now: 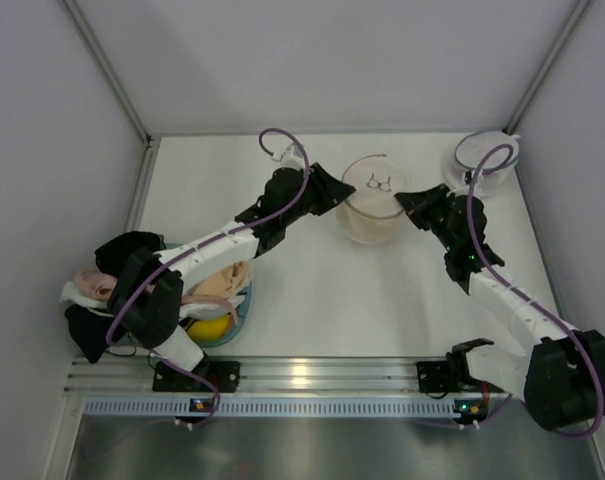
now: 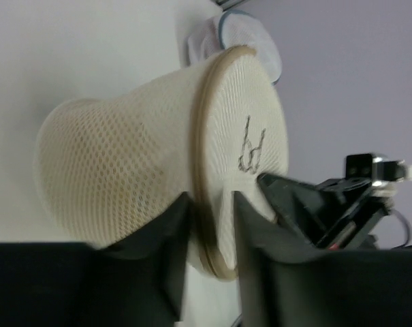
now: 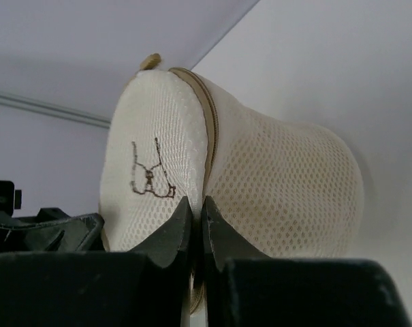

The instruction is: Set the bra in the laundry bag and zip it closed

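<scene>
The laundry bag (image 1: 370,215) stands at the back middle of the table, round white mesh with a tan zip rim and a dark mark (image 1: 380,182) on its lid. It bulges, and a yellowish tint shows through the mesh (image 2: 124,170). The bra itself is not plainly seen. My left gripper (image 1: 334,195) is at the bag's left side, and in the left wrist view (image 2: 211,218) its jaws are open around the rim. My right gripper (image 1: 407,203) is at the bag's right side, and in the right wrist view (image 3: 198,211) it is shut on the zip rim of the bag (image 3: 280,177).
A second round mesh bag with a blue rim (image 1: 487,160) sits at the back right corner. A blue-rimmed basket (image 1: 237,310) at the near left holds peach, pink and yellow garments. White walls stand close on three sides.
</scene>
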Controlling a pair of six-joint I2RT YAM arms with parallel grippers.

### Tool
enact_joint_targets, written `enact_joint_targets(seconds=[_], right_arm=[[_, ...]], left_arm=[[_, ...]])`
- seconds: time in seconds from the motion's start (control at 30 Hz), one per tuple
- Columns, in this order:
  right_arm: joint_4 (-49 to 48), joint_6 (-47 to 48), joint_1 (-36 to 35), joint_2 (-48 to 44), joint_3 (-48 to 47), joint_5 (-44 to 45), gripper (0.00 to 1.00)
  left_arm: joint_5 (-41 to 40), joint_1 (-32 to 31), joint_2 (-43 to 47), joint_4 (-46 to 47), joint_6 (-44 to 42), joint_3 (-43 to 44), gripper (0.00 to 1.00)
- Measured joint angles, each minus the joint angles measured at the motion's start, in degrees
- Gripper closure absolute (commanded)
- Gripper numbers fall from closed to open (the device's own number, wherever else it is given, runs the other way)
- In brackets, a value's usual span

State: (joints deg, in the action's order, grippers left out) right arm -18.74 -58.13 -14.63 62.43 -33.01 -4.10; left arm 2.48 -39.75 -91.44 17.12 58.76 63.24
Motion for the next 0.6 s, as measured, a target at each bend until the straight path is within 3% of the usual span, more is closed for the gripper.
enact_joint_targets(seconds=[0.07,0.13,0.43,0.6], right_arm=[[2.1,2.43,1.57,0.42,-2.43,0.0,1.0],[3.06,4.48,4.7,1.7,-5.03,-0.83,1.0],[8.46,11.23,25.42,9.01,-11.67,-6.78,1.0],[12.15,13.75,33.27,8.39,-9.44,-9.38,1.0]], left_arm=[[0.2,0.44,-0.04,-2.1,-1.66,0.09,0.31],[0.33,0.98,0.07,-4.24,-3.54,0.2,0.2],[-11.93,4.42,9.66,-19.47,-14.75,0.11,0.15],[-18.56,4.9,20.11,-20.31,-17.29,-5.03,0.12]])
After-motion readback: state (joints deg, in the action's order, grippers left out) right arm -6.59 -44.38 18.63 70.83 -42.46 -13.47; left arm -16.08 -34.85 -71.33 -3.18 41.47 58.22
